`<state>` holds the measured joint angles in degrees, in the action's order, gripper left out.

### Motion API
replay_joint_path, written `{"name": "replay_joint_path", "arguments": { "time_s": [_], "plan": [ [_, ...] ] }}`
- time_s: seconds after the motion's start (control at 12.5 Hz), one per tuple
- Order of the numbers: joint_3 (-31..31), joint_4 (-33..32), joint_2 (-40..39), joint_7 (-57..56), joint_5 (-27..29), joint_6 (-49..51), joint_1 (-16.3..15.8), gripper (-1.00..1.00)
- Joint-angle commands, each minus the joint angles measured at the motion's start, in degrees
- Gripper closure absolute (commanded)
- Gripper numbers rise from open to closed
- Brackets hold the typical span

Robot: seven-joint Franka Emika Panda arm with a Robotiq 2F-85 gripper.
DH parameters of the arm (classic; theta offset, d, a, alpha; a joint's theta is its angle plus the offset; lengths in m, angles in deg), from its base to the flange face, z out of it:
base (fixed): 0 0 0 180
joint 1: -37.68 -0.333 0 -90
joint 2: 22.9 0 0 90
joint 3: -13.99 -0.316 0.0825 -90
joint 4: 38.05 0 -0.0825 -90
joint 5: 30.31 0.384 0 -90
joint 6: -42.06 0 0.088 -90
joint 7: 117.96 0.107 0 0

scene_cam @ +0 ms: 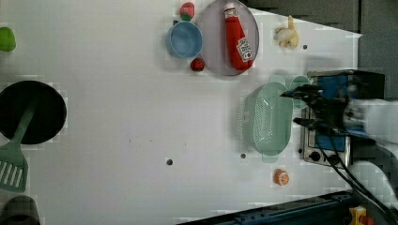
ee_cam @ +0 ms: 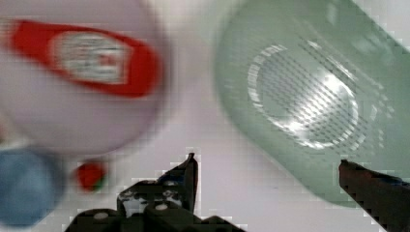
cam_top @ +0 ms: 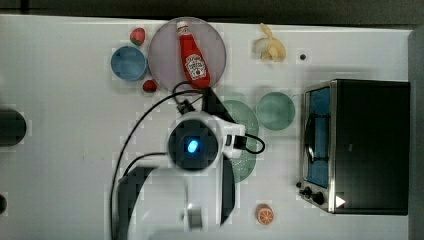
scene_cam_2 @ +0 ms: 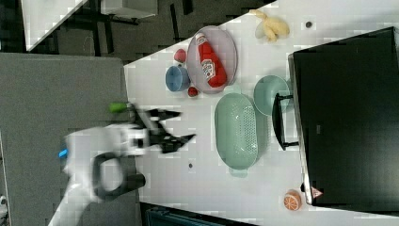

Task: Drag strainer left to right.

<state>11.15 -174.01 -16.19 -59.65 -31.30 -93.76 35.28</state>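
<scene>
In the top view, the arm's white wrist covers much of the strainer (cam_top: 245, 120), whose pale mint rim shows at the wrist's right, just left of the teal bowl (cam_top: 275, 110). A toaster oven (cam_top: 356, 146) stands at the top view's right. The ketchup bottle (cam_top: 192, 56) lies on a grey plate (cam_top: 165, 50), with a blue bowl (cam_top: 129, 63) to the plate's left and a banana (cam_top: 270, 45) near the far edge. An orange half (cam_top: 265, 214) lies near the front edge.

In the left view, the strainer (scene_cam: 268, 119) rests on the white table (scene_cam: 117, 117), its perforated base facing up to the camera, just left of the oven. The gripper (scene_cam: 293, 108) hangs high above the table, jaws spread wide and holding nothing; no fingertip touches the strainer's rim. A black pan (scene_cam: 30, 112) and a green spatula (scene_cam: 14, 154) sit at the left view's far left.

In the right view, the strainer (scene_cam_2: 237, 131) lies between the plate and the oven, touching or nearly touching the teal bowl (scene_cam_2: 270, 94). The gripper (scene_cam_2: 181, 125) appears well to the right view's left of it, jaws apart, empty.

In the wrist view, the strainer (ee_cam: 309, 96) lies ahead between the two dark fingers (ee_cam: 186, 176), which stand far apart with nothing between them; the ketchup bottle (ee_cam: 87, 58) is blurred beside it.
</scene>
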Motion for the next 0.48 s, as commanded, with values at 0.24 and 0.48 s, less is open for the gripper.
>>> {"name": "replay_joint_path", "arguments": {
  "time_s": [0.24, 0.48],
  "plan": [
    [1.1, 2.0, 14.9, -11.9, 0.4, 16.8, 1.2, -1.0],
    [1.6, 6.6, 22.0, -12.1, 0.3, 31.3, 1.6, -1.0]
  ]
}}
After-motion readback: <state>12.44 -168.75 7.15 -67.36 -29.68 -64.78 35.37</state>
